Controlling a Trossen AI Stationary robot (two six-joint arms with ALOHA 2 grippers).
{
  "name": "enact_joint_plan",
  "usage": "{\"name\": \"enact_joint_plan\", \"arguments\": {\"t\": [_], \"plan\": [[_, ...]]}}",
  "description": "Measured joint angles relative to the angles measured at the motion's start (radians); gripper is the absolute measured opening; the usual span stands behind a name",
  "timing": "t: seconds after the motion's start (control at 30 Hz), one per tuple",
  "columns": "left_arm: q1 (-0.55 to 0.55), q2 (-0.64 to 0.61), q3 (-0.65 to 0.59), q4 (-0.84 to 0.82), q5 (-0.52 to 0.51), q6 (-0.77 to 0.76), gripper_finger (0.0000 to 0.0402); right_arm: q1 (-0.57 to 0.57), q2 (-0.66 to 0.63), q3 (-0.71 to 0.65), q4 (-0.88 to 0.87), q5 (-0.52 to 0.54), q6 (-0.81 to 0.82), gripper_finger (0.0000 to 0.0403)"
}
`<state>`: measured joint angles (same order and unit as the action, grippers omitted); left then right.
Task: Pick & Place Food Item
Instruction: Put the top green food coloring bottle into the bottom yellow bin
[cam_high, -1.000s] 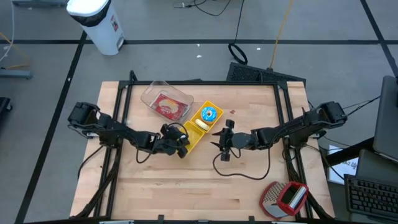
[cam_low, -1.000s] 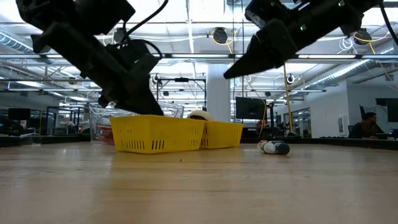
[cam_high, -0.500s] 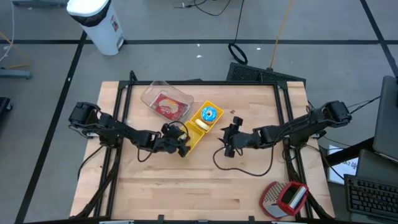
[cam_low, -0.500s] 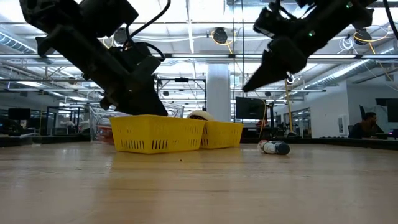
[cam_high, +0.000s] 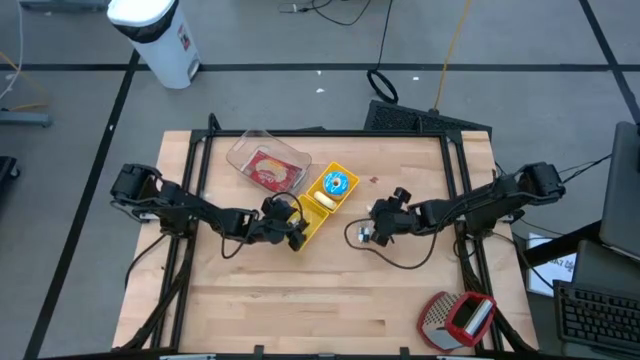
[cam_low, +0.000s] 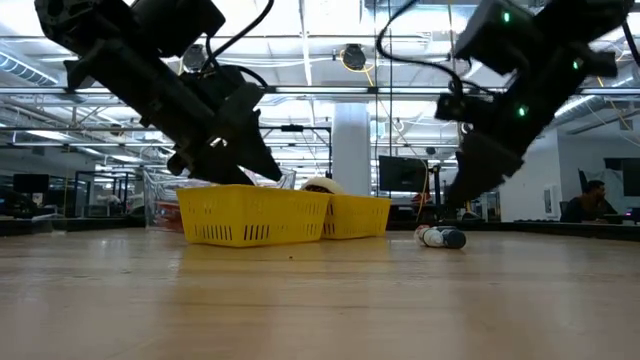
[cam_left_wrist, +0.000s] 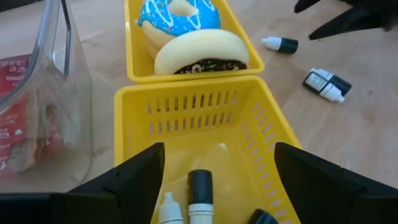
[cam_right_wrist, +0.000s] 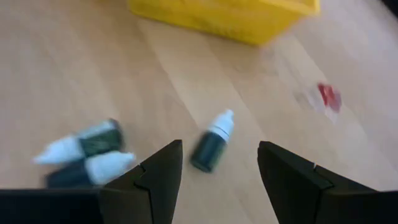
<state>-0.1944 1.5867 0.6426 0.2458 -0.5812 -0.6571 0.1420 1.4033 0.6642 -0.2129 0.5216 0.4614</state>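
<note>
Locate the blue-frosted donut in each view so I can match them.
High view: blue-frosted donut in the yellow basket, table centre.
Low view: hidden behind the basket wall.
Left wrist view: donut in the far compartment.
Right wrist view: not visible.
Shared landmark: the yellow basket.

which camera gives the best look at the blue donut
The left wrist view: the blue donut fills the far yellow basket beside a cream donut. The high view shows it tiny; the others don't show it.
</note>
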Motion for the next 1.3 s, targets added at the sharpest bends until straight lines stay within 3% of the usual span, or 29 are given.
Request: {"name": "enact_joint_plan", "arguments": {"t": [0.3,0.43,0.93,1.3], "plan": [[0.01,0.0,0.0,-0.001,0.0,0.007,0.0308,-0.05,0.007,-0.167,0.315,-0.126,0.032,0.0196],[0.018,0.0,0.0,-0.001,0.001,0.007,0.0308,-0.06,0.008,-0.205,0.403,-0.131,0.003,0.0192],[0.018,0.0,0.0,-0.001,0.005,-0.003,0.0308,-0.077,0.011,-0.305,0.574,-0.129,-0.013,0.0153],[0.018,0.0,0.0,0.0,0.006,0.0,0.0308,-0.084,0.121,-0.307,0.699,-0.125,-0.061,0.0144]]}}
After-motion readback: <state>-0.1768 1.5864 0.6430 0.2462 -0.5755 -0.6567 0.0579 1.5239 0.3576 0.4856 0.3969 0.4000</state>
